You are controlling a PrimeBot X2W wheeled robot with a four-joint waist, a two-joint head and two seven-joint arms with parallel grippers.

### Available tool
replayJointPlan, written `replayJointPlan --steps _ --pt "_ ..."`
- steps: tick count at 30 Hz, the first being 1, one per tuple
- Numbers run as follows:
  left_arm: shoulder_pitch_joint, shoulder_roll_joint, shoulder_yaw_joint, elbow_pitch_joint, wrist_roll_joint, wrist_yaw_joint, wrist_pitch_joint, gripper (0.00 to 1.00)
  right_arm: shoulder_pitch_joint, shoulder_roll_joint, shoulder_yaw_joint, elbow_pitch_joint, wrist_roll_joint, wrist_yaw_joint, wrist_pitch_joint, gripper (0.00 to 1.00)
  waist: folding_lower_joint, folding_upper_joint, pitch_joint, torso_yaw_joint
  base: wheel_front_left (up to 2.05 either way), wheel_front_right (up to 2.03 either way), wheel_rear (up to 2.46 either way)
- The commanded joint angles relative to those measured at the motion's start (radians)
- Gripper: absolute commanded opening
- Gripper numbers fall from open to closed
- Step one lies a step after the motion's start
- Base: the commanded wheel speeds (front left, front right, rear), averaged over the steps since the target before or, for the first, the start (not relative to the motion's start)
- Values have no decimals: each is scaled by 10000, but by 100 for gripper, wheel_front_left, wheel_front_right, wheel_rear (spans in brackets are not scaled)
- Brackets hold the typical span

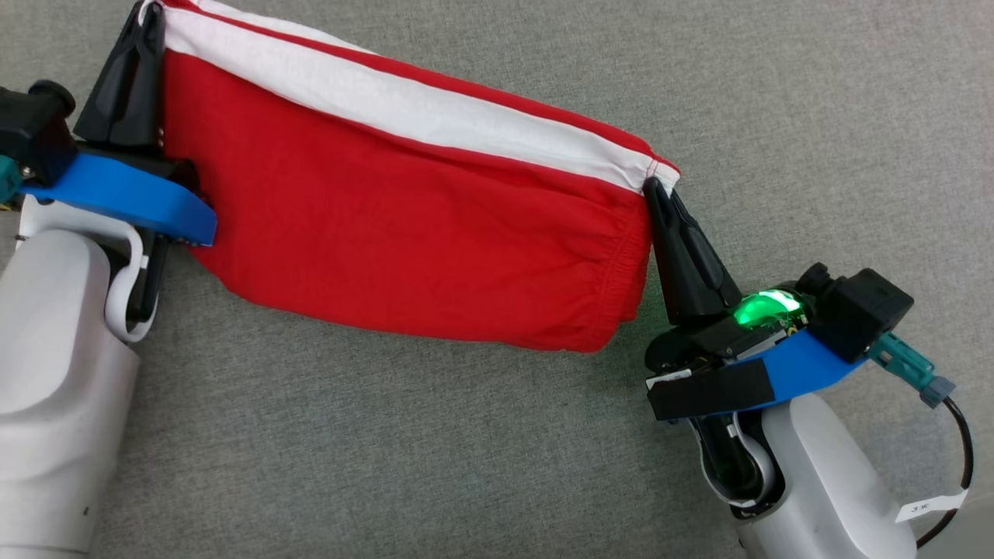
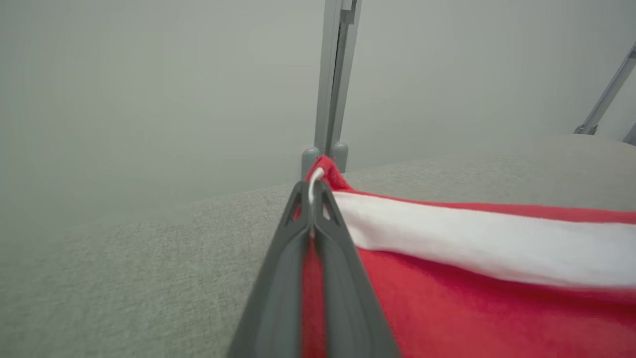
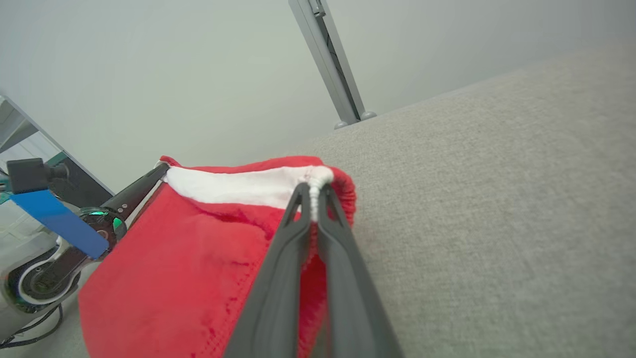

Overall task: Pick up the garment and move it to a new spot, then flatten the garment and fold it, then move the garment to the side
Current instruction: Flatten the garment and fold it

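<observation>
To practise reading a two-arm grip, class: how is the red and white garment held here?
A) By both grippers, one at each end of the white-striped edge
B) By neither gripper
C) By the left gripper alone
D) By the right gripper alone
A: the left gripper and the right gripper are each shut on one end of the garment, which spans between them.

A grey, coarse-woven cloth covers the table (image 1: 481,466) from edge to edge, lying flat under soft, even light. Behind its far edge rises a plain pale grey wall (image 2: 149,74). A grey metal post (image 2: 334,74) stands upright at that edge with two rounded caps (image 2: 340,149) at its foot, and a thinner slanted strut (image 2: 608,92) shows off to one side.
</observation>
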State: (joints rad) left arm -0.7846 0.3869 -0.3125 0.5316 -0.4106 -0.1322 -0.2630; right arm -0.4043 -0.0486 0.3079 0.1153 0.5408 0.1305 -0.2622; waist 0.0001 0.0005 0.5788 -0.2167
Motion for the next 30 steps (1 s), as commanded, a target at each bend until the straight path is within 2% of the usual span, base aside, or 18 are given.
replayJointPlan --steps 1,10,11,12,13,14,21,26,30 --pt "-239 125 -128 195 74 28 -27 0 -182 -38 51 -63 44 5 -40 0 -1 -5 63 -16 0 0 0" --pt "-1101 433 -709 864 133 28 -26 0 -146 -37 556 -237 -8 5 -40 0 -1 -5 233 -273 0 0 0" --pt "-1089 445 -756 1029 78 28 -26 4 -106 -41 584 -232 -26 5 -41 0 -1 -5 231 -293 0 0 0" --pt "-1082 454 -816 1190 44 28 -24 41 -60 -43 625 -157 -65 5 -40 32 -1 -5 220 -302 0 0 0" --pt "-1077 455 -841 1314 12 28 -24 95 -83 -38 616 -198 -166 5 -41 88 -1 -5 212 -309 0 0 0" --pt "-1051 447 -828 1473 -36 28 -23 100 -86 -40 599 -224 -278 5 -41 100 -1 -5 199 -309 0 0 0" --pt "-802 220 -1037 1721 -495 28 -4 100 154 -38 79 -284 -812 5 -40 100 -1 -5 -41 -132 0 0 0" --pt "-534 143 -1682 2714 -1048 28 79 100 459 -37 -363 -211 -1155 5 -41 100 -1 -5 -396 15 0 0 0" --pt "-580 -18 -2320 3448 -1561 28 700 100 698 -37 -577 -126 -1223 5 -41 100 -1 -5 -601 101 0 0 0"
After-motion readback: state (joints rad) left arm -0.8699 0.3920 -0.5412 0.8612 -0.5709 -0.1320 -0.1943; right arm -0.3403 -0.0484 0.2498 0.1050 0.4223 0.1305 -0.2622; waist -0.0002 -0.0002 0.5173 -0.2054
